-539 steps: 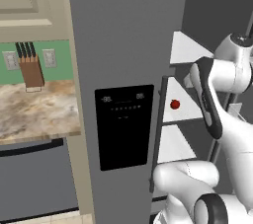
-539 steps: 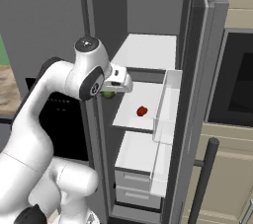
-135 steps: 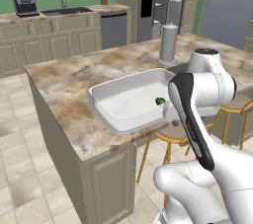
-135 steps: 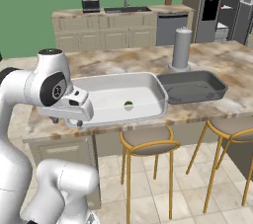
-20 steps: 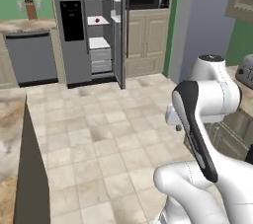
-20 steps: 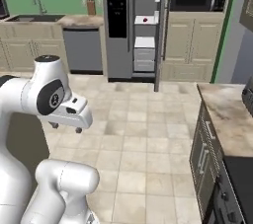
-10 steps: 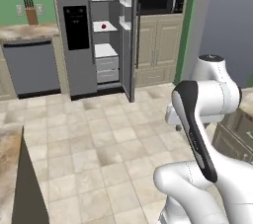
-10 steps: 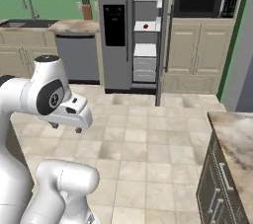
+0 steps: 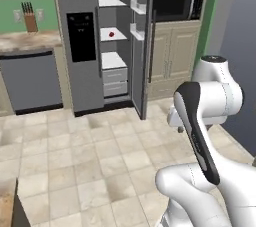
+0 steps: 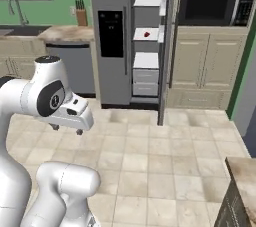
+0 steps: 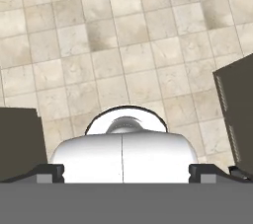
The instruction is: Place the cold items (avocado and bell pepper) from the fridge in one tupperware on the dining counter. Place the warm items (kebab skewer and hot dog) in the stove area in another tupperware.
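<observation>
One small red bell pepper (image 9: 111, 34) sits on a white shelf inside the open fridge (image 9: 85, 46), far ahead of the gripper (image 10: 66, 129) and higher than it. The gripper is tucked in close to the robot's body over the tiled floor (image 9: 90, 161), its two fingers spread wide apart with nothing between them. The robot looks to be on its way to fetch the pepper, so a few things could go wrong. The pepper is tiny and round, so the fingers could nudge it and make it roll back on the shelf, or squeeze beside it and come away with nothing. The shelf above the pepper is close over it, so the hand could bump that shelf going in. The fridge door (image 9: 142, 46) stands open just beside the shelves, and the arm could hit its edge if the base stops too far to that side. The knife block (image 9: 31, 18) and dishwasher (image 9: 30, 81) are off to the other side of the fridge, well out of the way.
</observation>
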